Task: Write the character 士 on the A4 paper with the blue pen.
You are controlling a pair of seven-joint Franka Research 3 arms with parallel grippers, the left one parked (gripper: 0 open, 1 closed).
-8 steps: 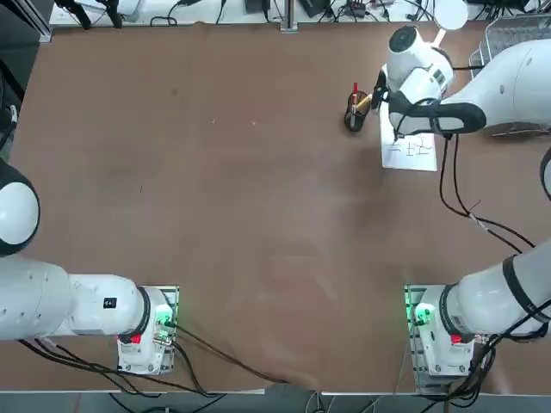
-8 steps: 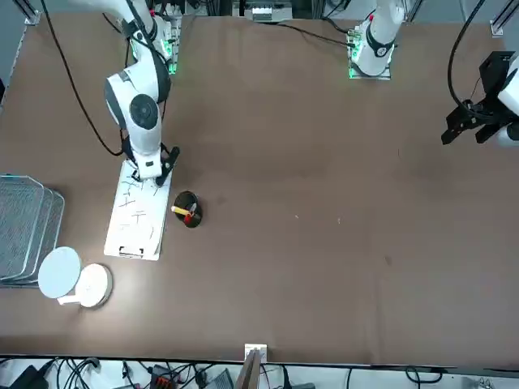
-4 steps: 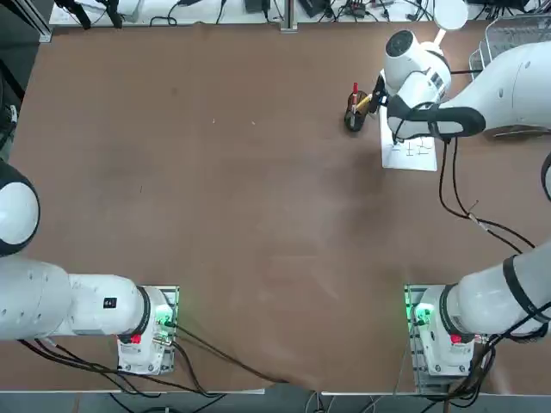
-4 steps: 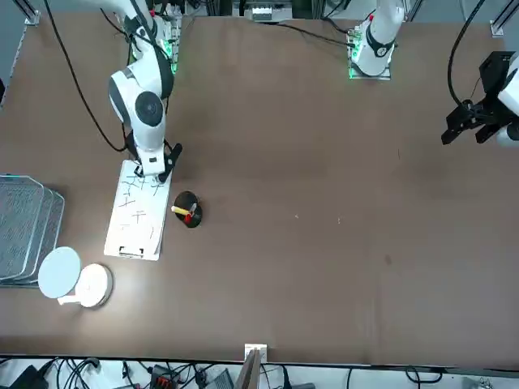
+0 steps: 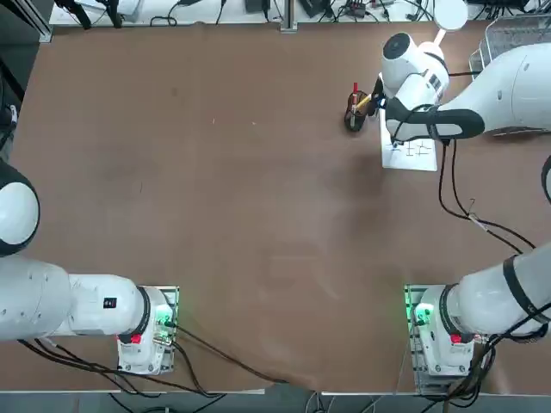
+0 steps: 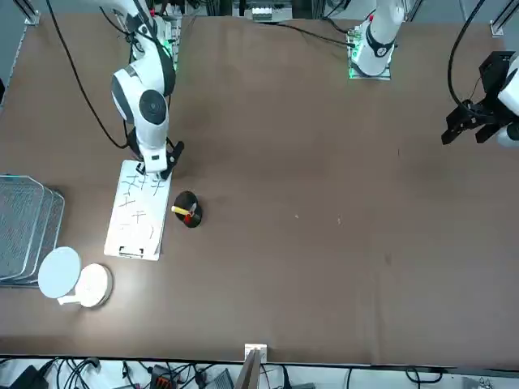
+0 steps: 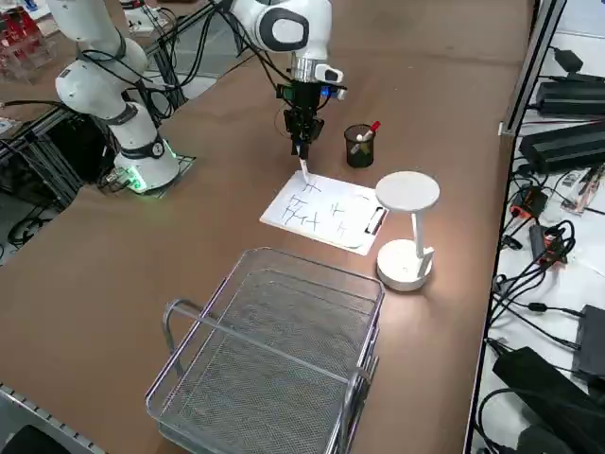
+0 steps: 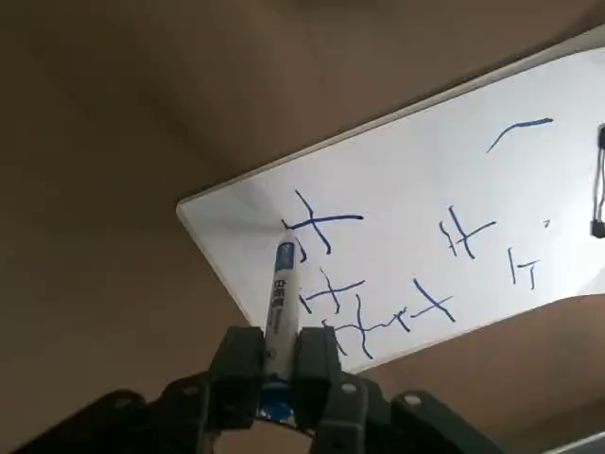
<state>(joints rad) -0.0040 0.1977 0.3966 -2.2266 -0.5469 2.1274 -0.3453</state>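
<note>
Pen cup point(image 7: 359, 147) stands just beside the paper point(image 7: 326, 210); lamp point(image 7: 406, 227) and wire basket point(image 7: 269, 364) crowd its far end; elsewhere the table point(image 5: 215, 189) lies open.

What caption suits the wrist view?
Right tool shut on the blue pen, tip at the A4 paper.

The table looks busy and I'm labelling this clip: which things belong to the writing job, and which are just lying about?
In the job:
- A4 paper, already bearing blue strokes
- blue pen, tip at the sheet
- right gripper, shut on the pen

Lying about:
- pen cup with a red-topped pen
- desk lamp
- wire basket
</note>
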